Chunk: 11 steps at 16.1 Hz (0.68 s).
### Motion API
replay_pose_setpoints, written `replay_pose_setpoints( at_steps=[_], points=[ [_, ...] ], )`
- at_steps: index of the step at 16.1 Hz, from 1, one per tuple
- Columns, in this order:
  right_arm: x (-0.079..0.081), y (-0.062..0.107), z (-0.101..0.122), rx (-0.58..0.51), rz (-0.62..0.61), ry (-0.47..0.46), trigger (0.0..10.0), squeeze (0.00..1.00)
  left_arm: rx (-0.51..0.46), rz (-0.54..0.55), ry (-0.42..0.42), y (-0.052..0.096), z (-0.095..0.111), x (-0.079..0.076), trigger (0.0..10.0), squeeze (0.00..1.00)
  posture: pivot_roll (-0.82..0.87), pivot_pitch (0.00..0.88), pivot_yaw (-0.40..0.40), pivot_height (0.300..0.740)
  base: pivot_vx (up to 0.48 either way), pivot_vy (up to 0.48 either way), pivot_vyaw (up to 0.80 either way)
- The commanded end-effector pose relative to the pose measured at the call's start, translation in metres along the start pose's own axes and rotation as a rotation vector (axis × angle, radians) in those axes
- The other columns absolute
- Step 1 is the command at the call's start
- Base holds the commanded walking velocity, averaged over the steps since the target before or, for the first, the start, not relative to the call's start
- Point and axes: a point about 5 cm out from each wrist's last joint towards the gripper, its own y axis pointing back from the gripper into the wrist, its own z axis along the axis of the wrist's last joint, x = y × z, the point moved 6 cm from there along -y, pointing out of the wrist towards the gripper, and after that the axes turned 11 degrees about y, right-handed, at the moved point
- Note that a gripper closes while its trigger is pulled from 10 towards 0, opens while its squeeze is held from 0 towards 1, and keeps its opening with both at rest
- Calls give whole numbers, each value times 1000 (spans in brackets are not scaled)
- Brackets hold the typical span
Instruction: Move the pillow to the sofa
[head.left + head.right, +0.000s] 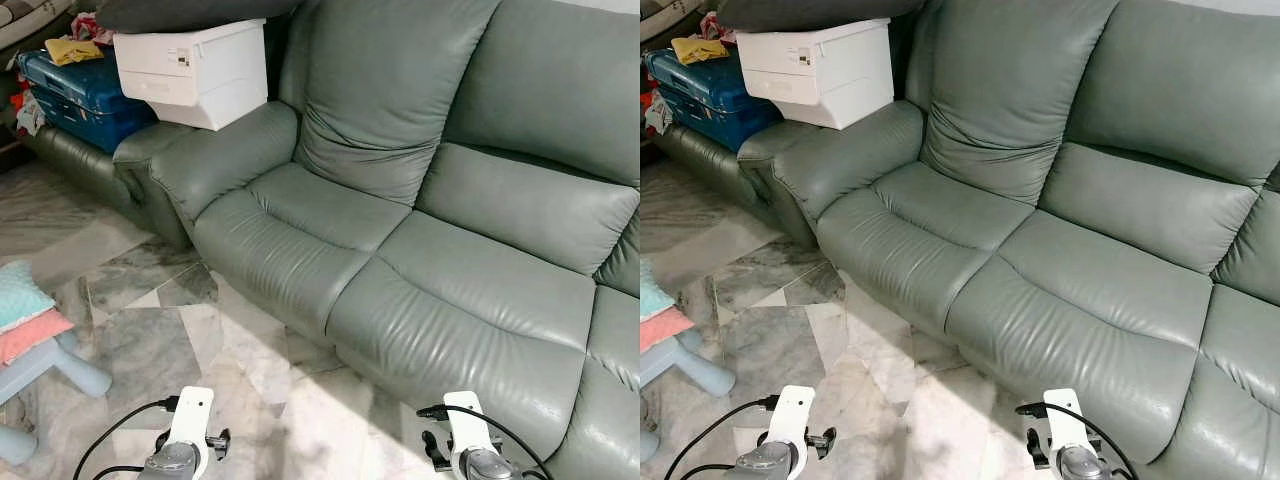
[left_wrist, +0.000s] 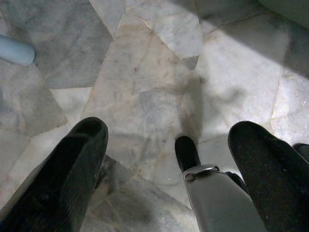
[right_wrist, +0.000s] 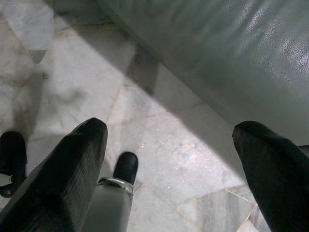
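A teal pillow [image 1: 18,295] lies on a pink pillow [image 1: 30,333] at the far left edge, stacked on a pale blue stool [image 1: 62,366]. The grey-green leather sofa [image 1: 420,250] spans the middle and right, its seats bare. Both arms hang low in front of me, the left arm [image 1: 185,445] over the floor and the right arm [image 1: 468,445] near the sofa's front edge. My left gripper [image 2: 169,130] is open above marble tiles with nothing between its fingers. My right gripper [image 3: 169,129] is open too, over the floor beside the sofa base [image 3: 231,58].
A white storage box [image 1: 195,70] sits on a sofa armrest at the back left, with a dark cushion [image 1: 190,12] on top. Blue suitcases [image 1: 75,95] with clothes lie to the left of it. Marble floor [image 1: 200,340] stretches between the stool and the sofa.
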Motion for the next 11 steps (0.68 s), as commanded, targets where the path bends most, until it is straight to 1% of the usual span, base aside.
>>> replay_pose_setpoints(
  at_steps=[1, 7, 9, 10, 11],
  points=[
    [4, 0, -1, 1, 12, -6, 10000, 0, 15, 12, 1, 0, -4, 4, 10000, 0, -156, 0, 46, 740, 0, 0, 0],
    [3, 0, -4, 10, 15, -10, 10000, 0, 5, 12, -2, 0, -2, 2, 10000, 0, -159, 0, 46, 740, 0, 0, 0],
    [2, 0, -4, 11, 15, -13, 10000, 0, 0, 12, -3, 0, -1, 2, 10000, 0, -159, 0, 45, 740, 0, 0, 0],
    [1, 0, -3, 11, 17, 0, 10000, 0, -10, 17, -10, 0, 1, 5, 10000, 0, -160, 0, 44, 740, 0, 0, 0],
    [1, 0, -2, 9, 16, 7, 10000, 0, -11, 19, 21, 1, 2, 8, 10000, 0, -160, 0, 44, 740, 0, 0, 0]
  ],
)
